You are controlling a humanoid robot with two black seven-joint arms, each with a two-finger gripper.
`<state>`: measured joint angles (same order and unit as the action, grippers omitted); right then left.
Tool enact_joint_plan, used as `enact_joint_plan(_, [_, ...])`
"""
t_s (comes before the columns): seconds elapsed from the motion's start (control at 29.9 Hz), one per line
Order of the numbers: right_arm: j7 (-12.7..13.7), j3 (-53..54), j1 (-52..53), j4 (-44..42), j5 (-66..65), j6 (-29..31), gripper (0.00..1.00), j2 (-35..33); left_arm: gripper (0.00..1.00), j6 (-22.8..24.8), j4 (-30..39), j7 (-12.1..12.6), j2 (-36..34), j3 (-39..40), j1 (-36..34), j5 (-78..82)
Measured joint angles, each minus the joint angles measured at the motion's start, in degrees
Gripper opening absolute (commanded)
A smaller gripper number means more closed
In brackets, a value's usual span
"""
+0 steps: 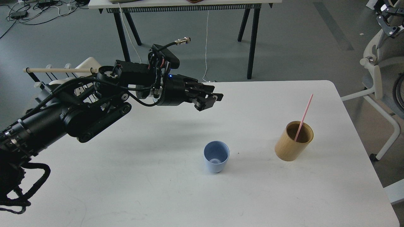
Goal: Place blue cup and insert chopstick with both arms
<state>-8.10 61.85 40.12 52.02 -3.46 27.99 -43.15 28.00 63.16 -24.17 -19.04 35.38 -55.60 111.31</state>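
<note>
The blue cup (216, 156) stands upright on the white table (157, 195), a little right of centre, free of any grip. My left gripper (209, 100) hovers well above and behind the cup, open and empty, pointing right. The pink chopstick (304, 114) leans inside the tan bamboo cylinder (292, 145), to the right of the cup. A part of my right arm with a gripper (387, 19) shows small at the top right corner, off the table; its fingers cannot be told apart.
A black wire rack (94, 91) with a pale wooden rod and a white mug stands at the table's back left, partly behind my left arm. A white chair frame (378, 94) stands off the table's right edge. Another table's legs are behind.
</note>
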Motion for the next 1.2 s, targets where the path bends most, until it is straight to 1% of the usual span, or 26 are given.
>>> enact_joint_plan(0.07, [-0.19,-0.04,-1.67,3.15,-4.81,-0.84,0.98,-1.87,0.8,0.0,-4.15,-0.57,0.33,5.03,0.12,-5.95])
enact_joint_plan(0.1, [-0.23,-0.1,-2.6,4.88,-8.13,-1.76,0.98,-2.77,0.84,0.0,-6.08,-0.66,0.46,6.92,0.12,-9.08])
enact_joint_plan(0.13, [-0.24,-0.16,-3.57,6.62,-10.66,-3.07,0.98,-3.6,0.85,0.0,-8.28,-0.69,0.56,8.94,0.04,-13.14])
enact_joint_plan(0.2, [-0.25,-0.29,-5.36,9.64,-16.19,-5.03,0.98,-5.02,0.92,0.0,-11.91,-0.7,0.51,12.18,-0.42,-22.01])
enact_joint_plan(0.27, [-0.25,-0.36,-7.38,12.84,-21.88,-7.03,0.97,-6.52,0.95,0.0,-15.81,-0.7,0.0,14.54,-0.73,-33.4])
enact_joint_plan(0.37, [-0.25,-0.37,-10.08,16.61,-28.77,-9.53,0.97,-8.18,0.99,-0.01,-21.28,-0.7,-1.28,15.6,-1.09,-51.04])
enact_joint_plan(0.5, [-0.25,-0.69,-12.28,19.71,-37.88,-12.83,0.95,-9.72,0.99,-0.02,-27.11,-0.98,-2.19,15.77,-1.24,-74.16])
enact_joint_plan(0.57, [-0.26,-1.37,-13.22,21.73,-44.49,-14.5,0.94,-10.72,0.99,-0.04,-29.59,-0.98,-2.41,15.66,-1.13,-84.33])
enact_joint_plan(0.67, [-0.26,-2.04,-15.7,26.02,-53.26,-17.49,0.9,-12.11,0.99,-0.04,-32.34,-0.82,-2.45,15.35,-0.38,-96.68])
enact_joint_plan(0.7, [-0.26,-2.12,-16.75,27.56,-55.33,-18.54,0.86,-12.58,0.99,-0.02,-32.93,-0.72,-2.45,15.3,-0.1,-99.96])
enact_joint_plan(0.77, [-0.26,-2.25,-18.88,30.13,-60.42,-20.04,0.77,-13.21,0.99,-0.01,-33.49,-0.55,-2.46,15.26,0.64,-104.76])
enact_joint_plan(0.87, [-0.07,-2.92,-21.77,32.53,-68.8,-21.51,0.73,-13.53,0.99,-0.01,-33.67,-0.39,-2.46,15.2,1.74,-108.68])
enact_joint_plan(0.97, [0.09,-5.44,-22.93,32.79,-75.23,-23.45,0.68,-13.42,0.99,0.0,-33.71,-0.39,-2.46,15.18,2.67,-109.66])
enact_joint_plan(1.07, [0.28,-10.1,-23.02,31.81,-77.43,-25.19,0.63,-13.09,0.99,0.0,-33.79,-0.44,-2.46,15.21,3.05,-109.8])
enact_joint_plan(1.2, [1.47,-15.85,-22.51,30.84,-78.0,-27.14,0.62,-12.33,0.99,0.0,-33.8,-0.52,-2.46,15.24,3.11,-109.84])
